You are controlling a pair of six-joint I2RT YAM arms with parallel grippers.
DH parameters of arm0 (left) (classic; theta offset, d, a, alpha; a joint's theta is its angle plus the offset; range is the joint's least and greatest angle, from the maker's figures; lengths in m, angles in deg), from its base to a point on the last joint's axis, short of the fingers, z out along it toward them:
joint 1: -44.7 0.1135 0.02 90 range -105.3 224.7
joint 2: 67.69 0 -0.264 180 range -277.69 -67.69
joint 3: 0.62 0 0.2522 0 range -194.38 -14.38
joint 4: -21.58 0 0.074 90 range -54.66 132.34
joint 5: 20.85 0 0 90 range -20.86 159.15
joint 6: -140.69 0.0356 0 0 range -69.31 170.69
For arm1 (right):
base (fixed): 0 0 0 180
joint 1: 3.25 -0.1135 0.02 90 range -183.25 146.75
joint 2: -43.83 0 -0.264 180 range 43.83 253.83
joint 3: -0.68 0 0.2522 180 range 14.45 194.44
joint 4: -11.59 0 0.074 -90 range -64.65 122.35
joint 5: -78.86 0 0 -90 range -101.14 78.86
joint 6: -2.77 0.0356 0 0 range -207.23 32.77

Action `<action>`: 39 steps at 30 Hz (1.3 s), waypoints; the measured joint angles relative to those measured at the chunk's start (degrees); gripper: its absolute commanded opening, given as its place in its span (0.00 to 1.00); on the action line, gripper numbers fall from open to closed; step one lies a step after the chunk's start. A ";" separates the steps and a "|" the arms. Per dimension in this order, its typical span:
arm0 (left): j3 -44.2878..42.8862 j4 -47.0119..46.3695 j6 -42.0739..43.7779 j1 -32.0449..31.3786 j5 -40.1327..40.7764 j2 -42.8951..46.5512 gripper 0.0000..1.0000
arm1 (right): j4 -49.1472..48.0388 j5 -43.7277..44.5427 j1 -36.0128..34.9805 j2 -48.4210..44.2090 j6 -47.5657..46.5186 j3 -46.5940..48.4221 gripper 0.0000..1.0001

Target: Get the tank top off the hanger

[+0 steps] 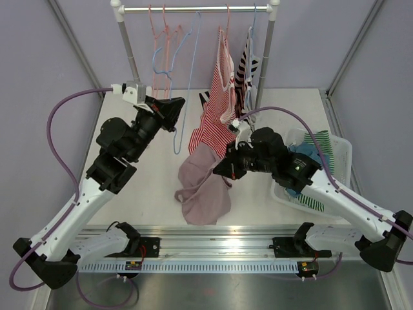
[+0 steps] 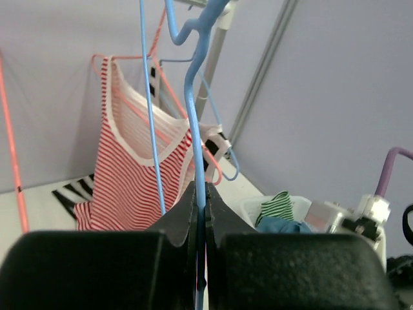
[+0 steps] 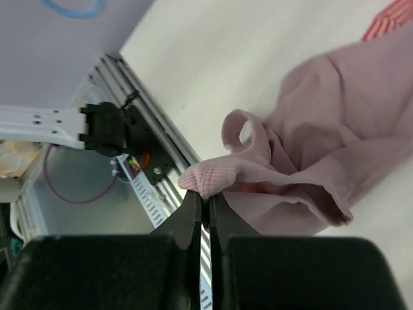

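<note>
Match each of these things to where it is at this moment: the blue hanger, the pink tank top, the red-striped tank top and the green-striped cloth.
Things:
1. blue hanger
2. pink tank top
3. red-striped tank top
4. green-striped cloth

Places:
A. pinched by the right gripper, the rest lying on the table
B. in the basket
C. pinched by the left gripper
D. hanging from the rail

Pairs: 1-C, 2-A, 3-D, 4-B
</note>
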 measured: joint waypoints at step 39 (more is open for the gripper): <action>-74.53 48.43 -5.92 16.41 -1.03 -53.02 0.00 | -1.25 22.58 -9.70 -11.47 4.42 -16.76 0.99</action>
